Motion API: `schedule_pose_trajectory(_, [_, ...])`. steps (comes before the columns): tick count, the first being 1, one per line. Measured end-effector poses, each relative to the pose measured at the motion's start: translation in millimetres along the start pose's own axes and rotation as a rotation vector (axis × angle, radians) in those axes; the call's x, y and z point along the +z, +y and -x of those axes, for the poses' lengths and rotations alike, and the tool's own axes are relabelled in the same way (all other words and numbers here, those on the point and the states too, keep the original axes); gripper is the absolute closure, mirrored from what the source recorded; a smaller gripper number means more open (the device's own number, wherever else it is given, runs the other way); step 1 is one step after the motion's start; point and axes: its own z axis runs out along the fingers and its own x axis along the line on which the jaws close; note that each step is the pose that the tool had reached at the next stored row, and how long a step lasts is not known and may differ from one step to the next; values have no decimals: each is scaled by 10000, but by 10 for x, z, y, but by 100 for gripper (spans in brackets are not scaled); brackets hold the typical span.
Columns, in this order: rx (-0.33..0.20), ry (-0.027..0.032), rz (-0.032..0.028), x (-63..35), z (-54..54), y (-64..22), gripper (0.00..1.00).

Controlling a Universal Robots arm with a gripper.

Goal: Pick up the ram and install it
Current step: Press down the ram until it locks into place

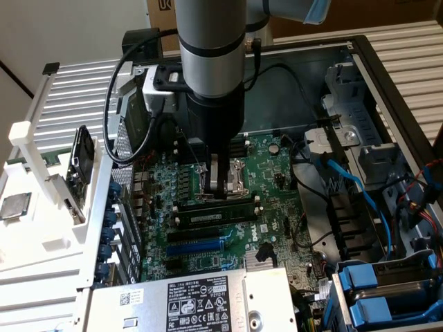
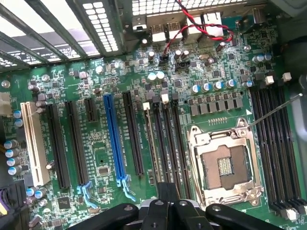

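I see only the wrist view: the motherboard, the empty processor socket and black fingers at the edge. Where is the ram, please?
Observer: In the exterior view, the ram, a long stick with a pale label, sits along the slots right beside the tips of the shut gripper. I cannot tell whether they touch.
Operator: Is any part lying outside the computer case?
Observer: Yes. A square silver processor chip lies on the white rack at the exterior view's left.
Operator: Are there cables close to the arm?
Observer: A black cable loops down from the wrist on the exterior view's left side of the arm.
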Motion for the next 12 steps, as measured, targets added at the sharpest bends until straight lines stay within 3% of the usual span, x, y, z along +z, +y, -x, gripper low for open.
schedule_pose_trajectory(12, [2059, -35, -124, 17, 0, -1, 89])
